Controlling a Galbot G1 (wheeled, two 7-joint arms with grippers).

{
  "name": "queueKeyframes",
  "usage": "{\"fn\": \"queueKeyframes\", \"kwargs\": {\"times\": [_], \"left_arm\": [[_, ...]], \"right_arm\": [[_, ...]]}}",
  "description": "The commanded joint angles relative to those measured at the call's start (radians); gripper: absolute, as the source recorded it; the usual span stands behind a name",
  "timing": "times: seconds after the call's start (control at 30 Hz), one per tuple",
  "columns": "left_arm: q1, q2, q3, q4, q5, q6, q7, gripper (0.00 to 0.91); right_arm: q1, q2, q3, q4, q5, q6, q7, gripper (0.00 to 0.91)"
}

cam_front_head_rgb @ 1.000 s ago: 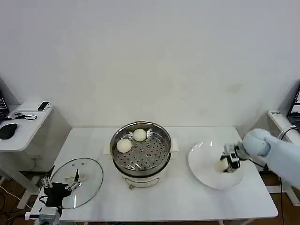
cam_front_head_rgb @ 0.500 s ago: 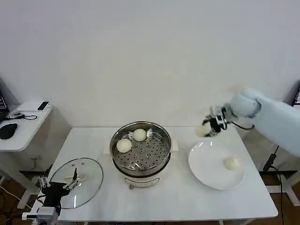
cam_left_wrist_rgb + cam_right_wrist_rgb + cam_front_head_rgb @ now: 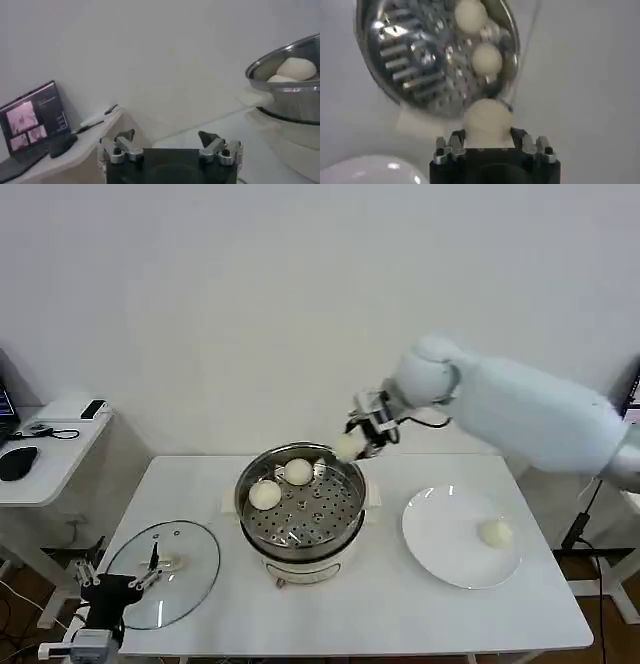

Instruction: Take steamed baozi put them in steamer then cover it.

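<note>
**Bun 3 carried over the steamer rim**

The right gripper (image 3: 358, 438) hangs above the far right edge of the steamer (image 3: 300, 504), its fingers closed on a steamed baozi (image 3: 347, 447) that bulges out between them. In the right wrist view the same bun (image 3: 487, 118) sits pinched at the fingertips with the perforated tray below and beyond it, so the load is held high enough to pass over the steel wall rather than knock against it.

2 buns (image 3: 265, 495) (image 3: 298, 472) already lie on the tray, touching or nearly so, toward the back left. That leaves the near and right part of the tray bare, which looks like the sensible spot for this one.

1 bun (image 3: 495, 532) remains on the white plate (image 3: 430, 544), to the right of the steamer, within the right arm's reach for the next trip.

The cover (image 3: 190, 569) lies flat on the table (image 3: 350, 614) to the left of the steamer, handle up, well apart from the pot so the opening stays free for loading. The left gripper (image 3: 118, 588) waits raised well above the table with its fingers spread and holding nothing, placed as if ready to take the lid once all 4 buns are in.
</note>
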State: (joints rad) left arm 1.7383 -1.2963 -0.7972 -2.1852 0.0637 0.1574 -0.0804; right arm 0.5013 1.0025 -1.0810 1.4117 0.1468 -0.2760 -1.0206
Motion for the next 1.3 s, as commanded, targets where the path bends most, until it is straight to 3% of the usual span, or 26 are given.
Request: {"fn": "queueKeyframes", "kwargs": {"times": [0.03, 0.3, 0.87, 0.97, 1.3], "left_arm": [[0.005, -0.004, -0.021, -0.007, -0.001, 0.0, 0.0, 0.907], [0.014, -0.006, -0.033, -0.008, -0.004, -0.002, 0.0, 0.907], [0.01, -0.01, -0.036, 0.001, -0.012, -0.006, -0.001, 0.907], [0.008, -0.01, -0.033, 0.002, -0.012, -0.006, -0.001, 0.907], [0.004, -0.005, -0.033, 0.006, -0.015, -0.006, -0.001, 0.907]], "right_arm": [[-0.032, 0.201, -0.097, -0.003, -0.014, 0.153, -0.007, 0.635], [-0.046, 0.241, -0.145, 0.0, -0.05, 0.251, -0.006, 0.635], [-0.043, 0.236, -0.182, 0.028, -0.105, 0.299, -0.03, 0.635], [-0.047, 0.233, -0.179, 0.029, -0.104, 0.309, -0.017, 0.907], [-0.005, 0.187, -0.133, 0.015, -0.104, 0.298, -0.002, 0.907]]}}
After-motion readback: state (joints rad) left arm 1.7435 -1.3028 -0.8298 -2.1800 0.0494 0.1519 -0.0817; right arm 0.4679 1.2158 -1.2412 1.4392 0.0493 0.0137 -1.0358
